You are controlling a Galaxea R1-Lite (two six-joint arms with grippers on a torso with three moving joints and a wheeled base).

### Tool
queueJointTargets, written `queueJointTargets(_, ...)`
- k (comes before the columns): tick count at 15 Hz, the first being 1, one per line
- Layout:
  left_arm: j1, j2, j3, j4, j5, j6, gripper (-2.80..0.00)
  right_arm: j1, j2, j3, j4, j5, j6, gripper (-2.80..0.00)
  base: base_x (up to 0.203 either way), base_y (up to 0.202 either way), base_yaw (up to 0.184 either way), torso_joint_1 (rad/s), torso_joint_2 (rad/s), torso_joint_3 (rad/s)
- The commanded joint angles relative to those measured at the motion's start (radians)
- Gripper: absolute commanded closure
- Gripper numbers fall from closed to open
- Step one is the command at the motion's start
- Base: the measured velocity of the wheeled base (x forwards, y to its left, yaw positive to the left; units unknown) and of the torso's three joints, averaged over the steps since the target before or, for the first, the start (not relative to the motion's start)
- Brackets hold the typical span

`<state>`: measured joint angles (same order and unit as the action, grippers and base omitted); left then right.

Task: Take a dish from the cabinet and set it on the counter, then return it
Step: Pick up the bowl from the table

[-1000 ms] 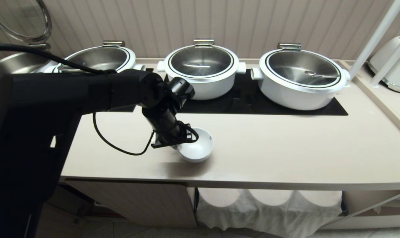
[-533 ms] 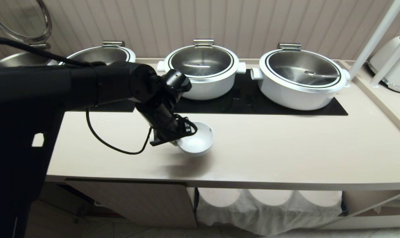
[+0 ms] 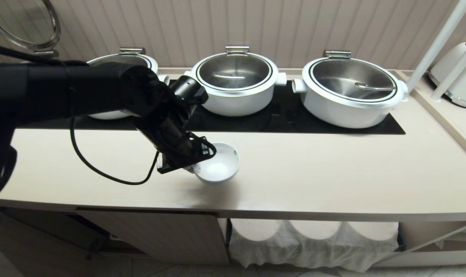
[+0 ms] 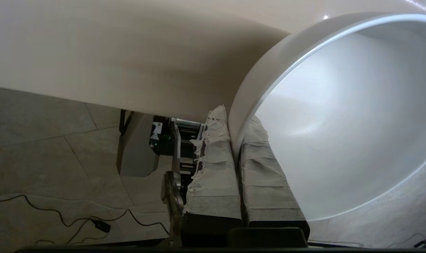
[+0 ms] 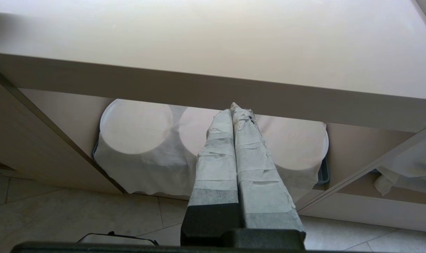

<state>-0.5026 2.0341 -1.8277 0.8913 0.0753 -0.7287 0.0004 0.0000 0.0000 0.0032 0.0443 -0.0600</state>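
The dish (image 3: pixel 219 165) is a small deep white bowl, tilted and held a little above the counter (image 3: pixel 333 173) near its front edge, with its shadow on the worktop below. My left gripper (image 3: pixel 192 167) is shut on the dish's near-left rim. In the left wrist view the taped fingers (image 4: pixel 213 165) pinch the dish (image 4: pixel 339 116) wall, one inside and one outside. The cabinet (image 3: pixel 159 234) stands under the counter. My right gripper (image 5: pixel 234 107) is shut on nothing, parked low in front of the cabinet's open bay.
Three big white pots (image 3: pixel 236 82) with glass lids stand on the black hob panel (image 3: pixel 279 119) at the back. A white cloth (image 3: pixel 313 242) covers round stacks in the open bay. White poles (image 3: pixel 436 42) rise at the right. A cable (image 3: pixel 102 169) hangs from my left arm.
My left arm has swung to the left and carried the dish a little left and up off the counter. The grip on the rim is unchanged. The right arm has not moved.
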Motion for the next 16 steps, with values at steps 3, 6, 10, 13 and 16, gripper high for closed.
queueJointTargets(3, 0.043, -0.131, 0.129, -0.002, -0.012, -0.002, 0.0, 0.001, 0.0, 0.0, 0.0, 0.001, 0.0, 0.0, 0.0, 0.0, 0.0, 0.0, 0.0, 0.0)
queueJointTargets(6, 0.053, -0.205, 0.23, -0.028, -0.012, -0.001, 0.0, 0.001, 0.0, 0.0, 0.0, 0.0, -0.001, 0.0, 0.0, 0.0, 0.0, 0.0, 0.0, 0.0)
queueJointTargets(10, 0.06, -0.303, 0.372, -0.087, -0.011, 0.001, 0.0, 0.001, 0.0, 0.0, 0.0, 0.0, 0.0, 0.0, 0.0, 0.0, 0.0, 0.0, 0.0, 0.0)
queueJointTargets(13, 0.066, -0.367, 0.454, -0.108, -0.01, 0.004, 0.0, 0.001, 0.0, 0.0, 0.0, 0.0, 0.0, 0.0, 0.0, 0.0, 0.0, 0.0, 0.0, 0.0)
queueJointTargets(16, 0.065, -0.434, 0.556, -0.127, -0.009, 0.006, 0.0, 0.0, 0.0, 0.0, 0.0, 0.002, -0.001, 0.0, 0.0, 0.0, 0.0, 0.0, 0.0, 0.0)
